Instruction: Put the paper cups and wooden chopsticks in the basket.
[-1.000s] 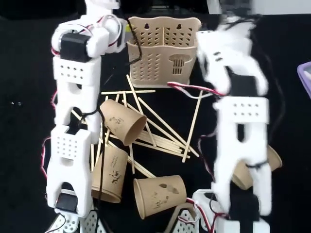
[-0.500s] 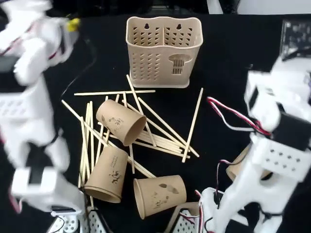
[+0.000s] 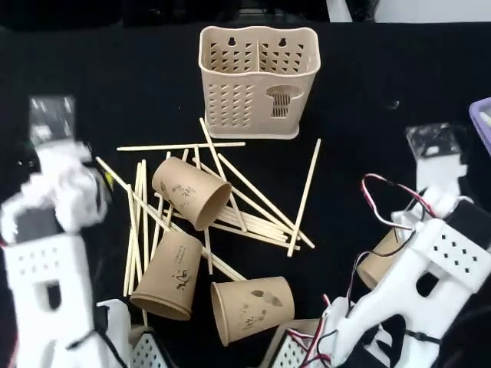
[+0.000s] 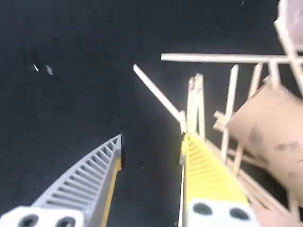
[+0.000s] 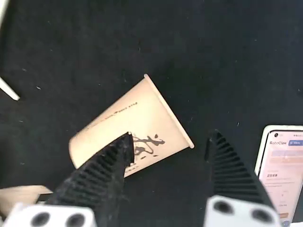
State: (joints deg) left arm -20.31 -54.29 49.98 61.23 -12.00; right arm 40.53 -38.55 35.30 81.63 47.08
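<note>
The basket [image 3: 259, 80] stands upright at the far side of the table, and from the high view nothing seems to be in it. Three paper cups [image 3: 192, 192] lie on their sides among the scattered wooden chopsticks [image 3: 253, 207] just in front of it. They are exactly where they were a second ago.

What changed is your arms. A second ago both stretched out over the pile toward the basket. Now both have swung back to the near edge, the left arm [image 3: 54, 230] beside the pile and the right arm [image 3: 437, 261] on the other side. Nothing went into the basket on that pass, so treat the task as not yet begun. My judgement is that you are lining up a first pick.

The left gripper [image 4: 151, 141] has its jaws well apart and holds nothing. Its yellow finger points at the ends of a few chopsticks at the pile's edge; I cannot tell whether it touches them.

The right gripper [image 5: 171, 137] is spread wide and empty, hanging over a fourth cup [image 5: 137, 113] that lies on its side apart from the others. One finger overlaps that cup in the wrist view, and contact is unclear. A phone [image 5: 284, 165] lies just beside it, so mind it as you close.
</note>
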